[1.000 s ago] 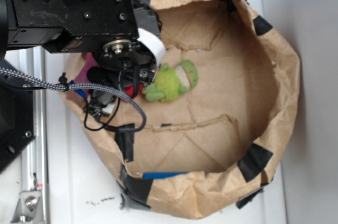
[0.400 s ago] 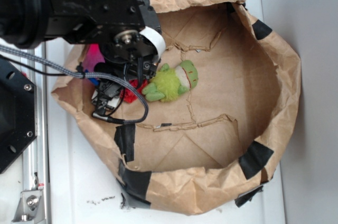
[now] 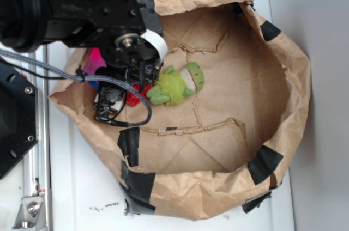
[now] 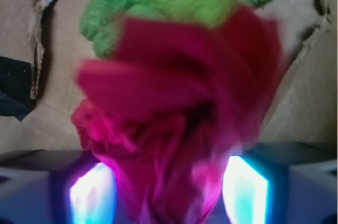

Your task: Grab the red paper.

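surface: white tabletop [image 3: 82, 187], large brown paper bag [image 3: 229, 187] with black tape patches lying open across most of the exterior frame.
bag floor: bare brown paper centre and right; green plush frog [image 3: 177, 85] left of centre.
arm: black, fills upper left of exterior frame, wrist reaching down inside the bag's left wall.
gripper [image 3: 126, 90]: mostly hidden by cabling in exterior view; in wrist view, two lit pads [image 4: 91, 192] at lower left and lower right of frame.
red paper [image 4: 174, 123]: fills centre of wrist frame, bulk sitting between the pads, upper folds overlapping the frog's body. In exterior view only a small red patch [image 3: 132, 97] showing just left of the frog, under the wrist.
pincer state: can't confirm. Paper between the pads and appears touching both sides, but image soft, clamp not provable.
change since 1.0 s ago: arm swung and dropped lower into the bag; more red visible beside the frog than before. Vs 0.4 s ago: almost no shift, wrist settled.
meaning: likely positioned over the target, at or about the squeeze step.
risk: frog pressed against the paper, could get pinched or dragged along.
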You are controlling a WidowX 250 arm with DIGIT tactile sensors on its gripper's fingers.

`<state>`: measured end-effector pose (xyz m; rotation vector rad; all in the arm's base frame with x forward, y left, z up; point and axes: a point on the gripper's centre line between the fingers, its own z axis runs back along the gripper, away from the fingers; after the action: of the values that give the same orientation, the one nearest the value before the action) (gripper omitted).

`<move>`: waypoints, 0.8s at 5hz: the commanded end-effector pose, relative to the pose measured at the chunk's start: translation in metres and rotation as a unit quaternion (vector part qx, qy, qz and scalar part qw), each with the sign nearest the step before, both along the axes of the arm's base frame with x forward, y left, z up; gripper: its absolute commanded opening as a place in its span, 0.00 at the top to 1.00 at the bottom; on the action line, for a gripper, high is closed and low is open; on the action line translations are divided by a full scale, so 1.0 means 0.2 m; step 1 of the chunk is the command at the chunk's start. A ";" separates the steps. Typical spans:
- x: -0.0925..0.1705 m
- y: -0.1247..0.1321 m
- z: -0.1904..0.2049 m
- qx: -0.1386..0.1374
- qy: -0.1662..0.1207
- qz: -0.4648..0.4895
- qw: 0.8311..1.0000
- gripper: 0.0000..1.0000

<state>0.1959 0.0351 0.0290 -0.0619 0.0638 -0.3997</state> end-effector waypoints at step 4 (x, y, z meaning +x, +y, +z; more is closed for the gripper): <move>0.01 0.00 0.05 0.005 -0.028 0.011 1.000 1.00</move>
<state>0.1954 0.0352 0.0329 -0.0534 0.0474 -0.3950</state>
